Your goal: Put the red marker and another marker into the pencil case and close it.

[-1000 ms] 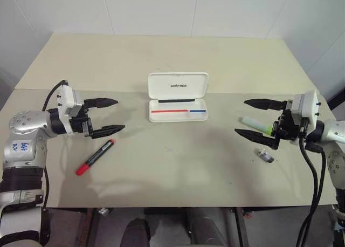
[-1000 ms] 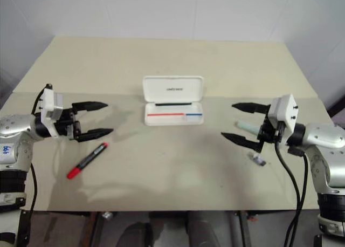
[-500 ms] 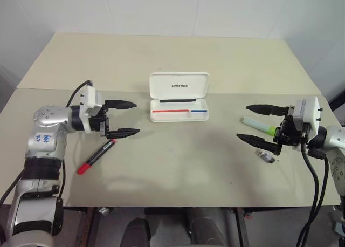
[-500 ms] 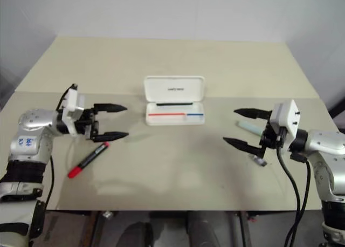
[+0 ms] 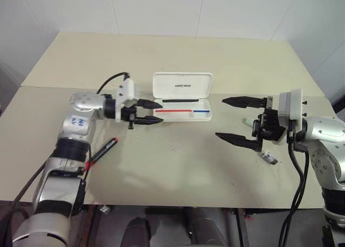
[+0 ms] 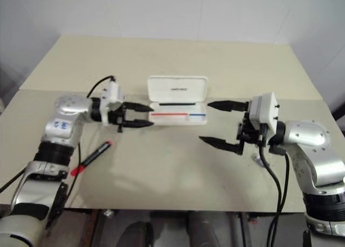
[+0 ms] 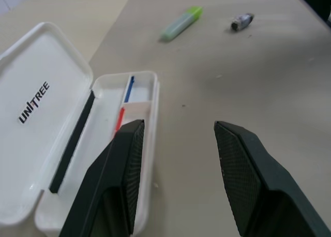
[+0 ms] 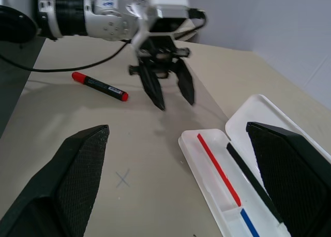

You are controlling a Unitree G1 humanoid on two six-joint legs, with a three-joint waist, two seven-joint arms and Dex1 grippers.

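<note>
The pencil case (image 5: 182,96) lies open near the middle of the table (image 5: 178,166), lid folded back away from the robot, tray with its red and blue stripe facing up and holding neither marker. Taking the case as the landmark, the red marker (image 5: 105,149) lies well off to the case's left and nearer the robot, its long axis running diagonally, one end toward the case and the other toward the table's near edge. The pale green marker (image 7: 180,23) lies well off to the case's right, also at a slant, with a small dark stubby object (image 7: 242,21) near it.

The left gripper (image 5: 150,111) hovers right at the case's left end, pointing along the case, so the red marker sits behind and below it, nearer the robot than the case; this arm is plainly the nearer one to that marker and would have to come back from the case to reach it. Its jaws stand partly apart with nothing between them, touching nothing.

The right gripper (image 5: 226,117) hangs just off the case's right end, pointing toward it, jaws spread wide and empty; the green marker lies farther right of the case, behind the fingertips, so the right arm is the nearer one for that marker
</note>
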